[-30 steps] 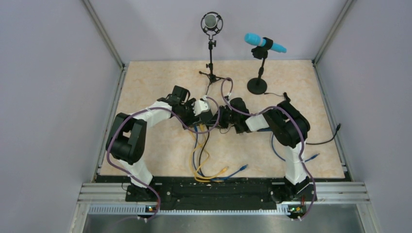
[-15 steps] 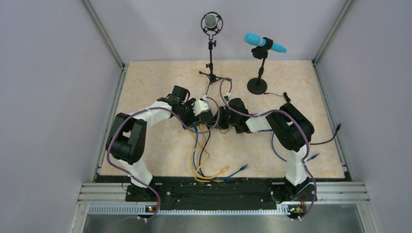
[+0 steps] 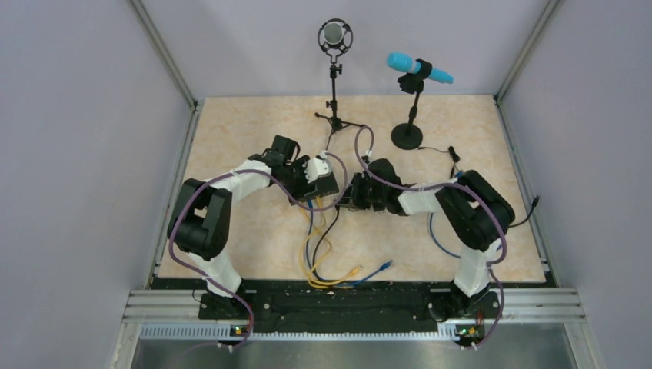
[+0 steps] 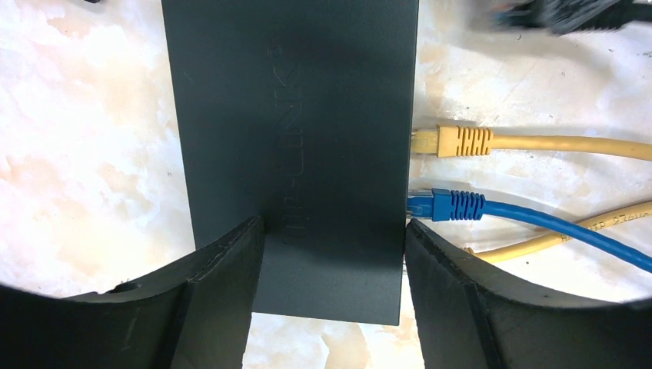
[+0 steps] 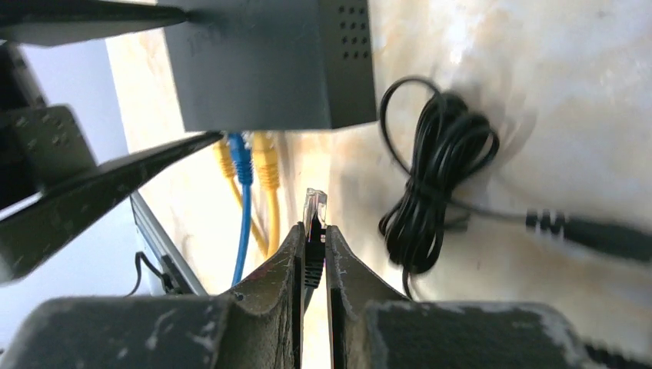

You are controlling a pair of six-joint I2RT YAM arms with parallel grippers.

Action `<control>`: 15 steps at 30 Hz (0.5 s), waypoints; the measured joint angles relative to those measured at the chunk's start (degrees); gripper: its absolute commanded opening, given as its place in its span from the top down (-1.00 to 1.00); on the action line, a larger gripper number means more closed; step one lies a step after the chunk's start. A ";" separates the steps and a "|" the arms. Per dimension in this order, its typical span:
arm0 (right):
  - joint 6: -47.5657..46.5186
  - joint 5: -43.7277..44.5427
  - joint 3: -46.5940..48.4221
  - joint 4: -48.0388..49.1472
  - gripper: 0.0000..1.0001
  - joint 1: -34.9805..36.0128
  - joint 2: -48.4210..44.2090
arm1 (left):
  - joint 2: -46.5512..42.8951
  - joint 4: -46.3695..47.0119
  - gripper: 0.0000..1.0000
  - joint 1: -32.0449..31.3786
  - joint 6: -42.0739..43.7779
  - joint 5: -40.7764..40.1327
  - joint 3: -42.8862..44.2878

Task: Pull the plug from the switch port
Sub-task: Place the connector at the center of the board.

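The flat black switch box point(image 4: 292, 115) lies on the table, and my left gripper point(image 4: 332, 231) is part open against its top and port edge. A yellow plug point(image 4: 454, 141) and a blue plug point(image 4: 450, 205) sit in ports in its edge. My right gripper point(image 5: 311, 231) is shut on a black plug point(image 5: 314, 211) with a clear tip. That plug is out of the box point(image 5: 261, 69), with a gap between them. In the top view the left gripper point(image 3: 321, 186) holds the box point(image 3: 326, 181) and the right gripper point(image 3: 354, 195) is just to its right.
A coiled black cable point(image 5: 434, 169) lies right of the held plug. Yellow and blue cables point(image 3: 323, 254) trail toward the near edge. A tripod microphone stand point(image 3: 336, 119) and a blue microphone's round base point(image 3: 407, 137) stand at the back.
My right gripper has drawn back to the right from the switch box with the black plug in it, and the right elbow has swung right. The left arm has stayed put.
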 measured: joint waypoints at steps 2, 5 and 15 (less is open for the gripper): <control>-0.59 1.05 -2.47 -0.61 1.00 0.00 -4.11 | 0.00 -0.02 -0.41 0.02 0.00 0.00 0.00; -2.12 1.97 -4.13 -2.12 1.00 0.00 -10.91 | 0.00 -0.02 -0.45 0.02 -0.02 0.00 0.00; -7.96 -0.72 -3.76 -4.39 1.00 0.02 -30.64 | -0.09 0.46 -0.97 0.70 -2.25 0.42 -0.07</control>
